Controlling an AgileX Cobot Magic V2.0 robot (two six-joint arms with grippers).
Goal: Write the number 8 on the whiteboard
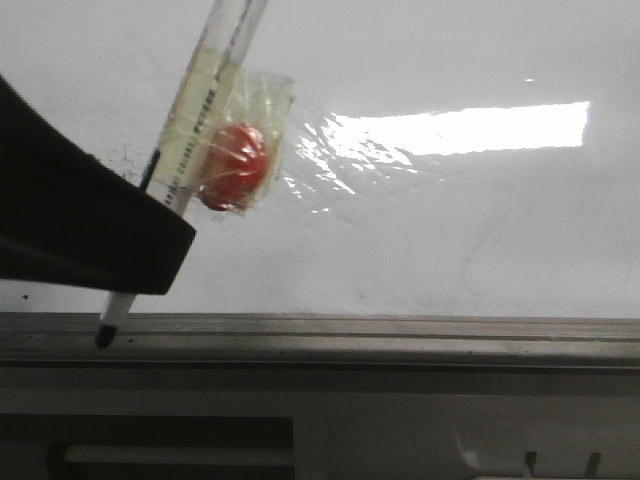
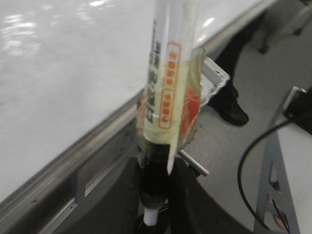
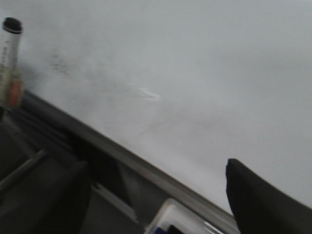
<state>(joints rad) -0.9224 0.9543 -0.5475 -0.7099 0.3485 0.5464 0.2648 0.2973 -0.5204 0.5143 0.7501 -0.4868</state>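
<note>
The robot's left claw (image 1: 120,270), a black wedge at the lower left of the front view, is clamped around a clear-barrelled marker pen (image 1: 190,120) wrapped in yellowish tape, holding it tilted so the black tip (image 1: 105,335) points down and sits over the grey metal edge rail (image 1: 400,340) rather than on the writing surface. A small red object sealed under clear film (image 1: 235,165) is taped to the barrel just above the grip. In the left wrist view the black fingers (image 2: 190,200) close on the pen's dark lower section, the taped barrel rising between them, a hold that likely keeps the tip steady for drawing. The large glossy white whiteboard (image 1: 450,250) fills the upper frame, with glare at upper right and a thin curved dark stroke (image 1: 485,245) at centre right, too faint to read as the number 8; no clear figure shows. The right claw (image 3: 156,195) hangs with its jaws spread wide and empty at the bottom of its own view, near the rail, apparently kept clear of the writing arm
</note>
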